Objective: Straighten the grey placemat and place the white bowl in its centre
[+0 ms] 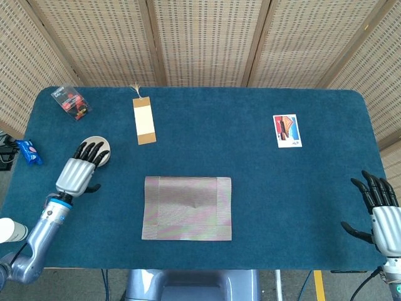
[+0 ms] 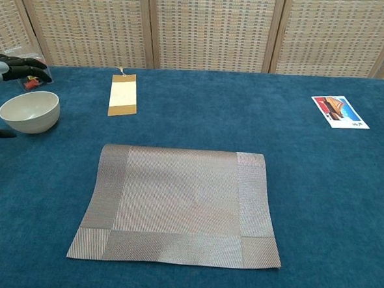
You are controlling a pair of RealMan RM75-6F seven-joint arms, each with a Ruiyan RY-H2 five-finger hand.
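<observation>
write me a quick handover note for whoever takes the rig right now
Left hand: fingers spread above the white bowl, holding nothing; whether it touches the bowl cannot be told.
Right hand: open, at the table's near right edge, away from everything.
Grey placemat: lies flat and square to the table edge, at the near middle.
White bowl: stands upright on the cloth, left of the placemat and apart from it.
Done: the placemat looks straightened.
Left: grip the bowl, carry it over and set it in the placemat's centre.

You are at a staged test bench, likely a lab: table (image 1: 263,200) under blue cloth, woven screens (image 1: 200,41) closing the far side, cables (image 1: 6,150) trailing at the left edge, stray props scattered around.
</observation>
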